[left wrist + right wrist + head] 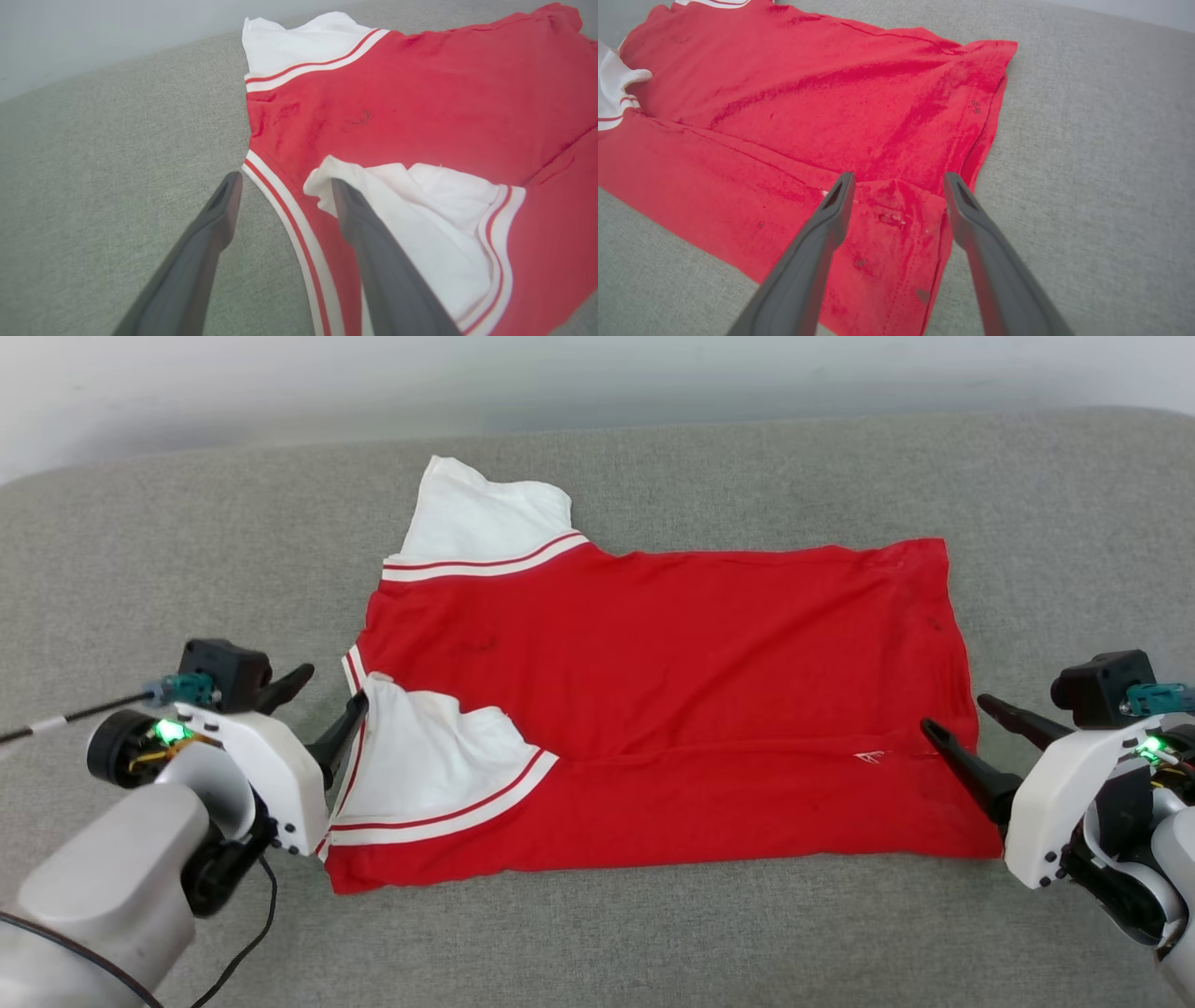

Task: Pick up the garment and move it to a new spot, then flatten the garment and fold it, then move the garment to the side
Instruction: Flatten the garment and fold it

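Observation:
The garment [653,709], a red T-shirt with white striped-trim sleeves, lies spread on the grey couch surface, its near long edge folded up over the body and the near sleeve [429,756] lying on top. My left gripper [331,693] stands open at the garment's collar end; in the left wrist view the gripper [285,184] has one finger over the white sleeve [439,196] and one over bare cushion. My right gripper [957,714] is open at the hem end, and in the right wrist view the gripper [899,179] straddles the folded hem corner [896,219]. Nothing is held.
The grey fabric cushion [187,541] runs wide on every side of the garment, with a pale wall [597,373] behind it. A black cable [252,933] hangs below my left arm.

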Robot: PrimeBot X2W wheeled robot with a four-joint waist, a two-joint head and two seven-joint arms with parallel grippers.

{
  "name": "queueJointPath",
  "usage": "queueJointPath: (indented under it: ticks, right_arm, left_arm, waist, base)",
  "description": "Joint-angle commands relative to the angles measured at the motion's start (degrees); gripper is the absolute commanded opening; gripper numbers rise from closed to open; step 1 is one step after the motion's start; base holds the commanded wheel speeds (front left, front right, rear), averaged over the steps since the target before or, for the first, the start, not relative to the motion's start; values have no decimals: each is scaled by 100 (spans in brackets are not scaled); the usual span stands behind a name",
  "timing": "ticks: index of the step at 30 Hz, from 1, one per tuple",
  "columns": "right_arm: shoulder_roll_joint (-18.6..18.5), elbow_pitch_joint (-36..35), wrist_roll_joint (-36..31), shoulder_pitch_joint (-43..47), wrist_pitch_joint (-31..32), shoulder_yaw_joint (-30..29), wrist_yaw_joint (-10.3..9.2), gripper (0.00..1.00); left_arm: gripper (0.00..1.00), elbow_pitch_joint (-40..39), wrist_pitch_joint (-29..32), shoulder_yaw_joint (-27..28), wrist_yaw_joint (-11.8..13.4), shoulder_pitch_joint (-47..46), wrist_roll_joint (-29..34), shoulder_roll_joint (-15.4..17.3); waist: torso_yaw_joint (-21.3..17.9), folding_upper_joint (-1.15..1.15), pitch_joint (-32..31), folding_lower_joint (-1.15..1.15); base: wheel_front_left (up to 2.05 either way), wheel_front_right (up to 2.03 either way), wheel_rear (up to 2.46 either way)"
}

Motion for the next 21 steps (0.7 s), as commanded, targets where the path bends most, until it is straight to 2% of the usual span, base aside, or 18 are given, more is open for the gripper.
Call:
queueJointPath:
  ticks: [1,4,11,17,21]
  right_arm:
    - [-18,-40,-24,45,-37,-18,-4,100]
    - [-34,-149,-41,96,-18,-67,-4,100]
    - [-35,-394,-132,185,44,-153,-4,100]
    - [5,-542,-199,233,153,-168,-4,100]
    - [27,-614,-180,226,293,-133,-4,100]
  left_arm:
    - [100,-65,56,19,-29,-94,-37,43]
    - [100,-318,501,-79,7,-237,46,326]
    - [100,-1095,2071,-323,5,-669,-9,936]
    - [100,-1695,3513,-557,-101,-916,-422,1245]
    - [100,-1895,4287,-699,-140,-945,-786,1307]
  waist:
    - [21,0,-64,0]
    - [32,0,-115,0]
    - [64,0,-106,0]
    - [77,0,-60,0]
    - [69,0,-40,0]
  base:
    - [0,0,0]
    - [0,0,0]
    - [0,0,0]
    - [0,0,0]
    - [0,0,0]
